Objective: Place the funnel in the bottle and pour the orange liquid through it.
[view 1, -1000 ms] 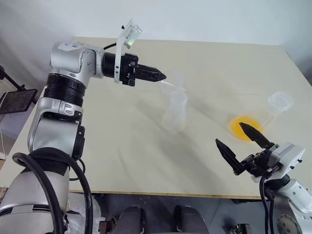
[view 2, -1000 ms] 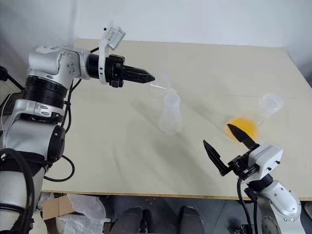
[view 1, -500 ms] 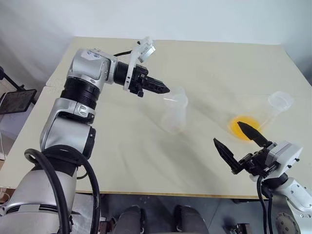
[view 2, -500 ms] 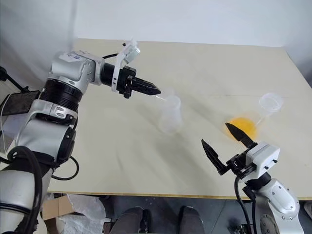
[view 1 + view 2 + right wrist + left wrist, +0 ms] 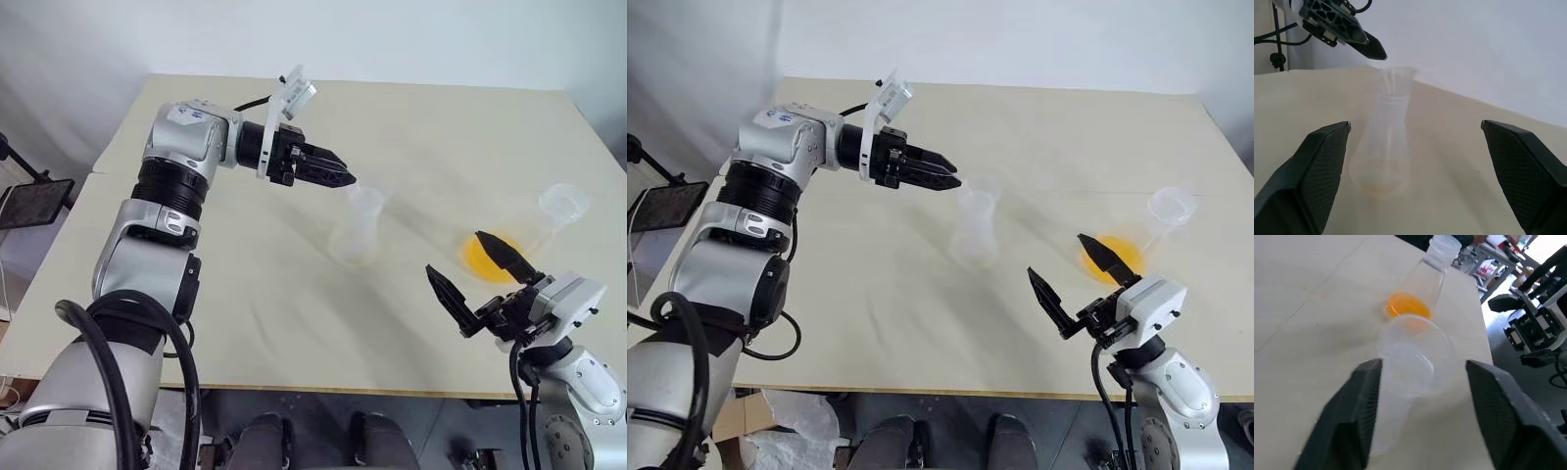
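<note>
Head view: funnel [image 5: 364, 192] seated in bottle [image 5: 356, 235] mid-desk [image 5: 294, 323]; orange liquid [image 5: 487, 257] in second flask [image 5: 534, 230] near right edge.
Left wrist: left gripper [image 5: 1420, 396] parted astride funnel, contact unclear.
Right wrist: right gripper [image 5: 1415, 147] spread wide, empty.

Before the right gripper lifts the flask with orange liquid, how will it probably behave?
The flask with orange liquid looks bottom-heavy: the liquid pools in its wide base. Its clear smooth walls may be slippery, and the narrow neck offers little surface. If tilted, the liquid would probably slosh.
</note>
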### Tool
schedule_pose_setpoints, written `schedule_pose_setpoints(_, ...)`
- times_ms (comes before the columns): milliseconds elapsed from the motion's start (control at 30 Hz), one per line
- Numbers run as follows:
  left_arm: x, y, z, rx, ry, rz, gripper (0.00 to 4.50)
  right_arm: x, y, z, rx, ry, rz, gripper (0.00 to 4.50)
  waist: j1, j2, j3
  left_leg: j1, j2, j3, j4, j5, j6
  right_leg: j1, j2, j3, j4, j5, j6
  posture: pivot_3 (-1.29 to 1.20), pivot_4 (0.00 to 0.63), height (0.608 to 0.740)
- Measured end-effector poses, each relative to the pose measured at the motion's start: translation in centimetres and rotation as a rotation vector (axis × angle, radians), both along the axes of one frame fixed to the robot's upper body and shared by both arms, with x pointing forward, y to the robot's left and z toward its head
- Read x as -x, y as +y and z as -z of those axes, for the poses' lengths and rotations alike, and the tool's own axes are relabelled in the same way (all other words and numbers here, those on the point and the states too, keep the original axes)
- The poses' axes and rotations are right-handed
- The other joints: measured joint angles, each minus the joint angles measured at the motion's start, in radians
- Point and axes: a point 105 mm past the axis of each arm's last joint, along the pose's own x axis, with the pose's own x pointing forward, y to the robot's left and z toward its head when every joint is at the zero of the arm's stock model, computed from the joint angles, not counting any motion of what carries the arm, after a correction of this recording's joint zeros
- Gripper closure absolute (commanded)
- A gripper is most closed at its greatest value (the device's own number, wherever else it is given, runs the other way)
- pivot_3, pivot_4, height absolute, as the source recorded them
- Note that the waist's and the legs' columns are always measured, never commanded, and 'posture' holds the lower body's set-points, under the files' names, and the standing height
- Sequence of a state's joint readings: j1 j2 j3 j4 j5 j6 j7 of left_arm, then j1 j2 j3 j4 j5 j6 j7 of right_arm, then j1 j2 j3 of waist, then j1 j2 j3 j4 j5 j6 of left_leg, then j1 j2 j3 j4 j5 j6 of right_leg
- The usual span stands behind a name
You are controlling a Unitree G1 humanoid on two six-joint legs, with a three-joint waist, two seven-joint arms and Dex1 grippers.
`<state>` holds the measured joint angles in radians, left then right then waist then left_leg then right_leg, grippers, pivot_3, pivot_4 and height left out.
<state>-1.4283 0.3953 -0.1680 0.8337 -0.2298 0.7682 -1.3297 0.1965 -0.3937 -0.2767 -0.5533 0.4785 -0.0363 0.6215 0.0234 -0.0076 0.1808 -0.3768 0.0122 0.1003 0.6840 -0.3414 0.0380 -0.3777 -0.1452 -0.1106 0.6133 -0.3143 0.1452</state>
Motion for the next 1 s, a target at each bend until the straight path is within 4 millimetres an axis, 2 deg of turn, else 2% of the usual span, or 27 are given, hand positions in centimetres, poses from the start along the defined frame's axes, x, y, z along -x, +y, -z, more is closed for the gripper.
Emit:
schedule_pose_setpoints(67,0.0,0.3,0.4,0.018,0.012,0.000,0.13,-0.1,0.0,-0.1,0.002,-0.009,0.006,0.00,-0.001,0.000,0.000,0.000,0.000,0.000,0.000,0.000,0.000,0.000,0.000,0.000,0.000,0.000,0.000,0.00,0.150,0.740)
schedule_pose_setpoints(100,-0.1,0.4,0.7,0.032,0.024,-0.002,0.06,-0.2,0.0,-0.1,0.004,-0.014,0.007,0.00,-0.001,0.000,0.000,0.000,0.000,0.000,0.000,0.000,0.000,0.000,0.000,0.000,0.000,0.000,0.000,0.00,0.150,0.740)
schedule_pose_setpoints(267,0.1,3.2,1.8,0.153,-0.002,-0.018,0.06,-0.2,-0.4,-0.4,0.011,-0.054,0.044,0.00,-0.010,0.000,0.000,0.000,0.002,0.000,0.000,0.000,0.000,-0.002,0.000,0.000,0.004,0.000,0.000,0.00,0.150,0.740)
schedule_pose_setpoints(367,0.4,4.9,2.6,0.248,-0.071,-0.040,0.06,-0.1,-1.3,-0.2,0.011,-0.061,0.103,0.00,-0.012,0.000,0.000,0.000,0.002,-0.001,0.000,0.000,0.000,-0.002,-0.001,0.000,0.006,0.000,0.000,0.00,0.150,0.740)
schedule_pose_setpoints(500,0.1,8.5,3.3,0.300,-0.258,-0.190,0.06,0.8,-3.7,0.1,-0.005,-0.067,0.227,0.00,-0.007,0.000,0.000,0.000,0.001,-0.002,0.001,0.000,0.000,-0.002,-0.002,0.000,0.007,0.000,0.000,0.00,0.150,0.740)
schedule_pose_setpoints(633,2.0,11.2,6.1,0.240,-0.375,-0.234,0.06,2.4,-7.3,0.2,-0.063,-0.084,0.402,0.00,-0.005,0.001,0.000,0.001,0.001,-0.003,0.001,0.000,0.000,-0.001,-0.003,0.000,0.007,0.000,0.000,0.00,0.150,0.740)
schedule_pose_setpoints(733,3.4,12.0,8.9,0.223,-0.354,-0.270,0.06,3.7,-10.0,1.1,-0.101,-0.069,0.513,0.00,-0.001,0.001,0.000,0.002,0.000,-0.003,0.001,0.000,0.000,0.001,-0.003,0.001,0.006,0.000,0.000,0.00,0.150,0.740)
schedule_pose_setpoints(833,4.7,12.4,10.6,0.216,-0.353,-0.310,0.06,4.8,-11.9,2.5,-0.101,-0.021,0.587,0.00,-0.003,0.001,0.000,0.003,0.001,-0.002,0.000,0.000,0.001,0.001,-0.003,0.002,0.006,0.000,0.000,0.00,0.150,0.740)
schedule_pose_setpoints(933,5.2,12.4,11.3,0.212,-0.349,-0.339,0.06,4.8,-12.6,3.0,-0.109,0.013,0.603,0.00,-0.006,0.001,-0.001,0.004,0.001,-0.001,0.000,0.000,0.001,0.001,-0.003,0.003,0.006,0.000,0.000,0.00,0.150,0.740)
schedule_pose_setpoints(1000,5.3,12.2,11.0,0.217,-0.366,-0.344,0.06,4.2,-12.9,3.0,-0.086,0.047,0.590,0.00,-0.007,0.001,-0.001,0.005,0.001,0.000,0.000,0.000,0.001,0.001,-0.004,0.004,0.006,0.000,0.000,0.00,0.150,0.740)
